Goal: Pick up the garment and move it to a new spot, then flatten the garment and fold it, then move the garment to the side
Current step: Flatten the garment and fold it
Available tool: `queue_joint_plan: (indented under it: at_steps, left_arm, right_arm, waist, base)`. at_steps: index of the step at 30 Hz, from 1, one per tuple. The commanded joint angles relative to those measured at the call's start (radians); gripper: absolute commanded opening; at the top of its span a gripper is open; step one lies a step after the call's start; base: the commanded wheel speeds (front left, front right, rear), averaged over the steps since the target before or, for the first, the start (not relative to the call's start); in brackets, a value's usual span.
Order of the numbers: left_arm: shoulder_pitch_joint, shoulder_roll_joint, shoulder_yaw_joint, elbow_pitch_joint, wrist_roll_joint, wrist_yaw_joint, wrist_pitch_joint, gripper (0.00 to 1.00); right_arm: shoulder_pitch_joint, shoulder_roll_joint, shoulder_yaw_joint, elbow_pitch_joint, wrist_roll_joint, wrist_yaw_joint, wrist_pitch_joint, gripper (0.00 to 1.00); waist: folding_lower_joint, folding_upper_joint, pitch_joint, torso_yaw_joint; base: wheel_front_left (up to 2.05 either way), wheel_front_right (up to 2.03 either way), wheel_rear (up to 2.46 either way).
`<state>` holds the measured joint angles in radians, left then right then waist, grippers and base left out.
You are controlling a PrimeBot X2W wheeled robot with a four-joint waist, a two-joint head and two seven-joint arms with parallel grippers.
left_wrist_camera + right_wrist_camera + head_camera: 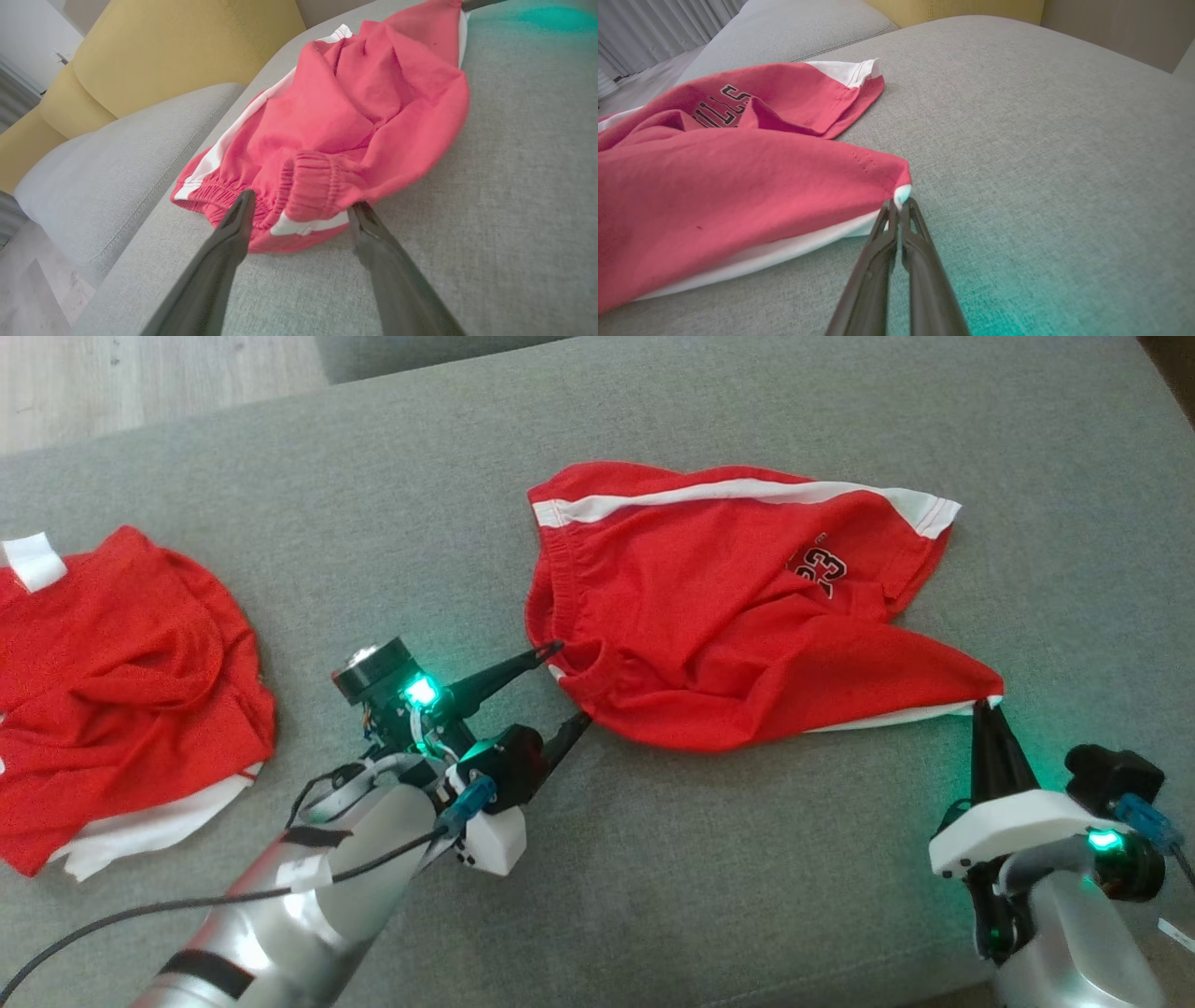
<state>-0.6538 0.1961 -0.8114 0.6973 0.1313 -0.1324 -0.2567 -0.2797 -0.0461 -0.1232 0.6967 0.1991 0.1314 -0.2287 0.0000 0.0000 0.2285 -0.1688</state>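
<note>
On cushion (709, 877), has shorts (709, 607) half-spread between the two grippers. Second red garment (121, 691) well off past left gripper's outer side, clear of the work. Pinches hem corner (901, 190) with right gripper (988, 705), tips together on cloth: likely an anchor for flattening. Holds left gripper (571, 681) wide apart, straddling waistband (313, 186), no grip yet.

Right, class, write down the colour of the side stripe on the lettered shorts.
White; the side stripe runs along red shorts, clearest in the head view.
</note>
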Motion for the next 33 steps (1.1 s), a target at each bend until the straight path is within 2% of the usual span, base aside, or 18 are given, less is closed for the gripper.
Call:
queue_joint_plan:
  at_steps: [1,10,11,13,22,29,33]
  left_arm:
    - [-0.046,0.028,0.017,-0.017,-0.014,0.002,-0.005,1.0]
    - [-0.067,0.033,-0.041,0.014,-0.069,0.002,-0.005,0.98]
    - [-0.069,0.032,-0.05,0.02,-0.078,0.002,-0.005,0.52]
    - [-0.076,0.031,-0.065,0.032,-0.095,0.002,-0.005,0.0]
    - [-0.072,0.023,-0.11,0.051,-0.235,0.002,-0.005,0.0]
    - [-0.023,0.046,-0.086,-0.049,-0.465,0.002,-0.005,0.0]
    - [-0.021,0.092,-0.095,-0.14,-0.628,0.002,-0.001,0.0]
  right_arm:
    - [-0.04,-0.004,0.03,-0.019,0.007,-0.001,-0.012,0.0]
    - [-0.045,-0.004,0.035,-0.006,0.013,-0.001,-0.02,0.0]
    - [-0.045,-0.004,0.035,-0.005,0.013,-0.001,-0.021,0.0]
    - [-0.047,-0.004,0.034,-0.004,0.012,-0.001,-0.022,0.0]
    - [-0.051,-0.004,0.043,-0.013,0.005,-0.001,-0.026,0.0]
    - [-0.05,-0.023,0.094,-0.086,0.002,-0.001,-0.011,0.0]
    - [-0.057,-0.07,0.164,-0.211,0.067,-0.001,0.048,0.0]
  waist:
    - [0.0,0.0,0.001,-0.002]
    - [0.0,0.0,0.002,-0.005]
    - [0.0,0.0,0.002,-0.004]
    - [0.0,0.0,0.002,-0.002]
    - [0.0,0.0,-0.01,0.008]
    - [0.0,0.0,-0.052,0.021]
    - [0.0,0.0,-0.098,0.04]
  base:
    - [0.0,0.0,0.0]
    - [0.0,0.0,0.0]
    - [0.0,0.0,0.0]
    - [0.0,0.0,0.0]
    - [0.0,0.0,0.0]
    - [0.0,0.0,0.0]
    - [0.0,0.0,0.0]
